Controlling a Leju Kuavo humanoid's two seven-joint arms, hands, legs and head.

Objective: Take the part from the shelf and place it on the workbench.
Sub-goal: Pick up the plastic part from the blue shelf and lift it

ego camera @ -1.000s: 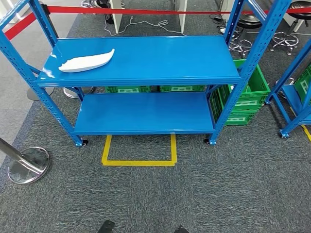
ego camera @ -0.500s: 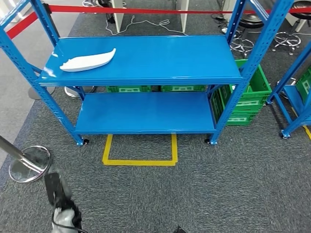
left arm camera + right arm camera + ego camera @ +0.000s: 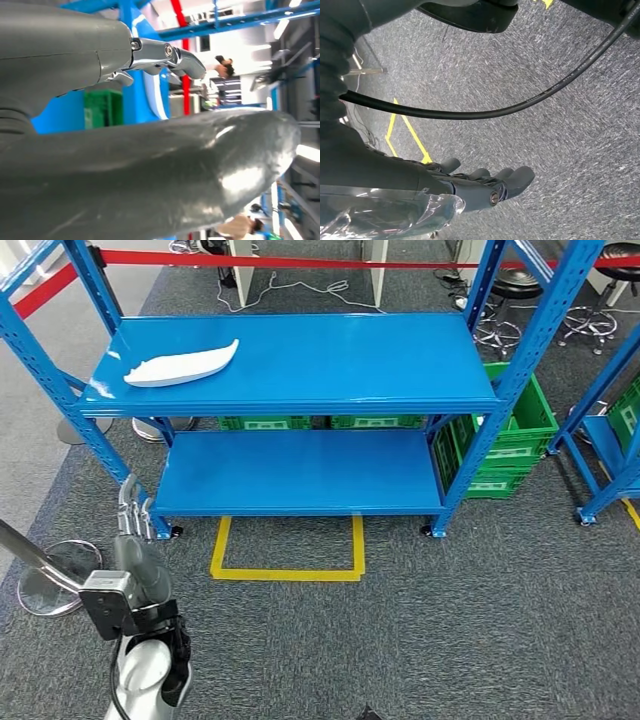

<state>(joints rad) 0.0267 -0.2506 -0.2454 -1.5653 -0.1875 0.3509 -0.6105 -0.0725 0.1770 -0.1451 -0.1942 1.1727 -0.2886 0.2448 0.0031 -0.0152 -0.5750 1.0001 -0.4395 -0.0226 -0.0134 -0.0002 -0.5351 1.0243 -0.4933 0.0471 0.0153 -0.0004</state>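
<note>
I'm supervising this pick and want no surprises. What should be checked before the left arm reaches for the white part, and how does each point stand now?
1. White part lies on the top shelf, near its left end: ok.
2. Nothing else on that shelf to block the reach: ok.
3. Left hand holds nothing, fingers apart: ok.
4. Left hand is near the part: not ok; it is low, by the rack's front left leg, well below the top shelf.
5. Right hand holds nothing and hangs over the carpet: ok.
6. Workbench ready for placing: cannot tell.
</note>
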